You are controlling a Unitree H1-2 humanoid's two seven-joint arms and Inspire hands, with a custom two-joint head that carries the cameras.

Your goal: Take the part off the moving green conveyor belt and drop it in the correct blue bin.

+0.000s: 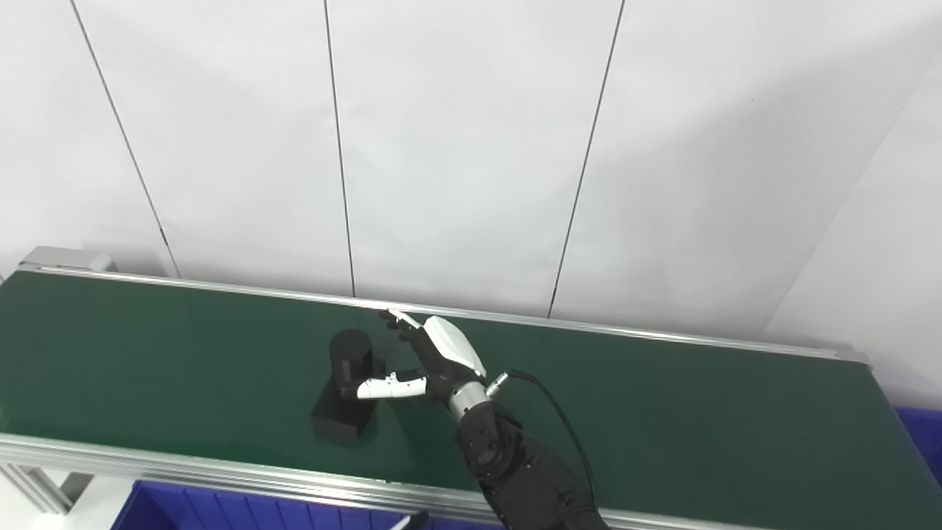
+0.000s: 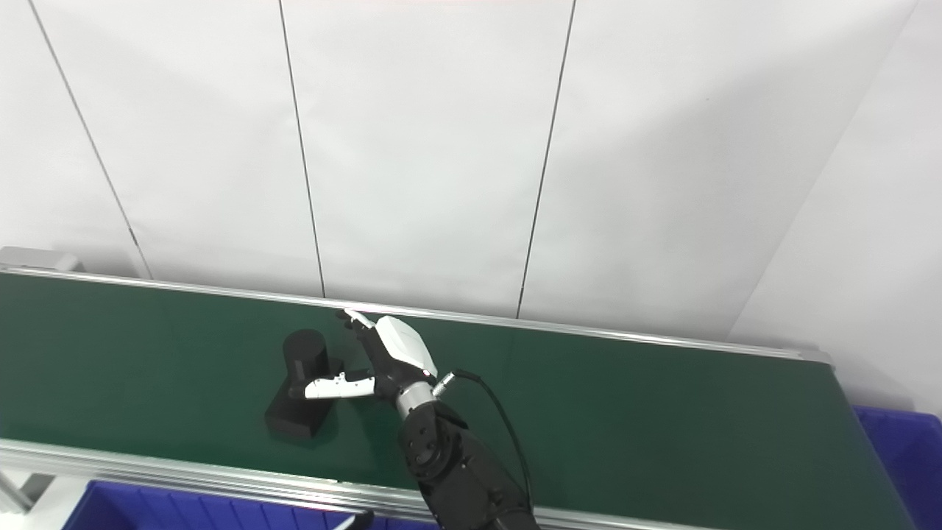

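Black, the cylinder-topped plastic part (image 1: 348, 386) sat on the green conveyor belt (image 1: 662, 412) beside your right hand (image 1: 434, 361), fingers spread wide; close squarely around its upright cylinder.

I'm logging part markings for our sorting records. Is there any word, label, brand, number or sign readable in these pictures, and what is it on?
None can be read.
Black part: no marking shows.
Green conveyor belt: plain.
Right hand: white shell, no lettering shows.
Blue bins: no label in view.
White wall panels: bare.
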